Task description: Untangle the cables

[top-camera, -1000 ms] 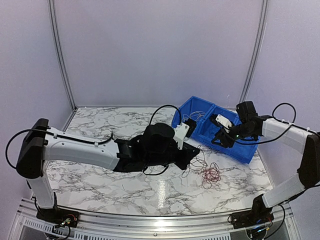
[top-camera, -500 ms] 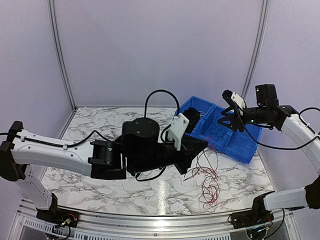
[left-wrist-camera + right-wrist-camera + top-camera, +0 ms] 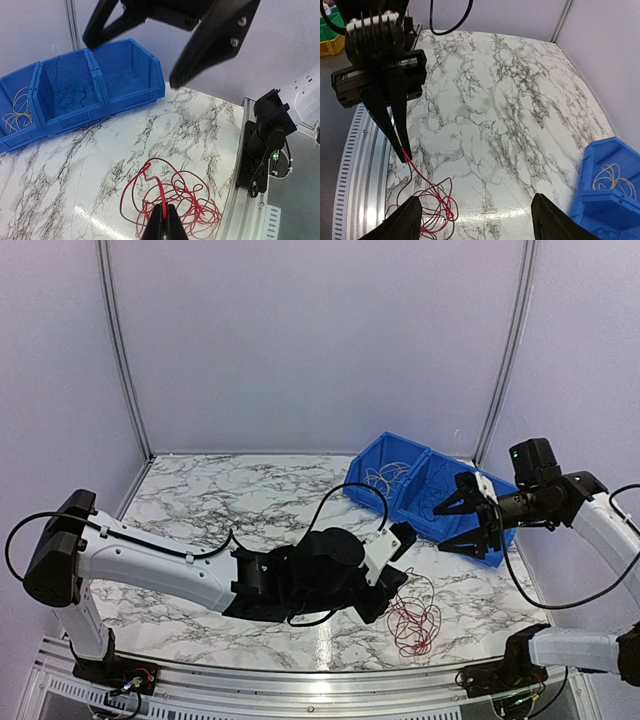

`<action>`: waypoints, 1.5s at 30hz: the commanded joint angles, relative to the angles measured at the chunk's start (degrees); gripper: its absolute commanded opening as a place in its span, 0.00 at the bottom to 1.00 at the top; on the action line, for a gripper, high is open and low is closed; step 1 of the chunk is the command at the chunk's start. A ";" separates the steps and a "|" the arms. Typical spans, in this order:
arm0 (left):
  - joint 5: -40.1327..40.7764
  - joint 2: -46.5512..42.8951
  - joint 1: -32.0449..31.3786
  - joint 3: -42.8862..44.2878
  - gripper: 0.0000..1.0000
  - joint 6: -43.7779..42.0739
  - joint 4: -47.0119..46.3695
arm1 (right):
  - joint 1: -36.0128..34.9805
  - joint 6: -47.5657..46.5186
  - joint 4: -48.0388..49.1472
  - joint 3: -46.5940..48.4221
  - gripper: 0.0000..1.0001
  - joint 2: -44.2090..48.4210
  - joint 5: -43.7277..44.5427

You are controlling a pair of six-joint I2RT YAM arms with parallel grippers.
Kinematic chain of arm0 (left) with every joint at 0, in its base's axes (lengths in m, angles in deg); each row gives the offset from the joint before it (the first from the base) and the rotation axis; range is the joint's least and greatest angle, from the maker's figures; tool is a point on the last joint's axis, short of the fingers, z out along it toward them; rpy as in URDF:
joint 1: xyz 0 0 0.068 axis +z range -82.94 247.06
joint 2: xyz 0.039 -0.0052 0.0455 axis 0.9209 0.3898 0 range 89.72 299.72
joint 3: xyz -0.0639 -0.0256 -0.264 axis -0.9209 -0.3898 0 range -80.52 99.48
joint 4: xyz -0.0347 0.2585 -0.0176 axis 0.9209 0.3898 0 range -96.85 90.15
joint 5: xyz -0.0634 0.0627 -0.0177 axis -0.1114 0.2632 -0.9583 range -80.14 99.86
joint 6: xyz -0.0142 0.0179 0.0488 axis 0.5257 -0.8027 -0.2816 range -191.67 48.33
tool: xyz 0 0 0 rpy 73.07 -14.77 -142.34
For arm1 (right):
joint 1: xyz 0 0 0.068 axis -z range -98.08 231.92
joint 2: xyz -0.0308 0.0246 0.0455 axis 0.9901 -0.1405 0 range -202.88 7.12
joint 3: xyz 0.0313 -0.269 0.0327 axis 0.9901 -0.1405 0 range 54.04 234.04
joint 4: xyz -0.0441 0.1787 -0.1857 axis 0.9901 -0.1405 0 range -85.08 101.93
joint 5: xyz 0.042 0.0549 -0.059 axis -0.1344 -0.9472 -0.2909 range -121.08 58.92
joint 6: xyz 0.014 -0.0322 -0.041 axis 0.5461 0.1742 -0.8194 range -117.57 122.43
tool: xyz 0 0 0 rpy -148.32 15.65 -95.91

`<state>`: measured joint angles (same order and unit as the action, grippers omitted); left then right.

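Note:
A tangle of red cable lies on the marble table near the front right. My left gripper is shut on one strand of it. In the left wrist view the pinched fingers hold the red strand above the loops. My right gripper is open and empty, in the air in front of the blue bins. In the right wrist view its fingers are spread wide over the table, with the red cable at lower left. Dark blue cable and pale tan cable lie in separate bins.
The row of blue bins stands at the back right by the wall frame. The table's metal front rail and the right arm's base are close to the red cable. The left arm's black body stands over the front edge.
The left arm has come down and toward the front right with the red cable, which now lies bunched nearer the front edge. The right gripper has risen from above the bins, open and empty.

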<state>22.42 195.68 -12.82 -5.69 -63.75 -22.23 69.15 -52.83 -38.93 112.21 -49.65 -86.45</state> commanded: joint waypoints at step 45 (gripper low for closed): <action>20.10 17.36 2.84 2.79 0.25 3.09 -29.94 | -17.63 12.63 -0.67 10.97 0.00 -8.18 0.75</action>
<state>43.53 206.10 -12.10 -4.40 -62.68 -43.30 53.85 -42.06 -39.21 114.07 -59.55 -72.57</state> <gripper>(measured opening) 0.265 0.019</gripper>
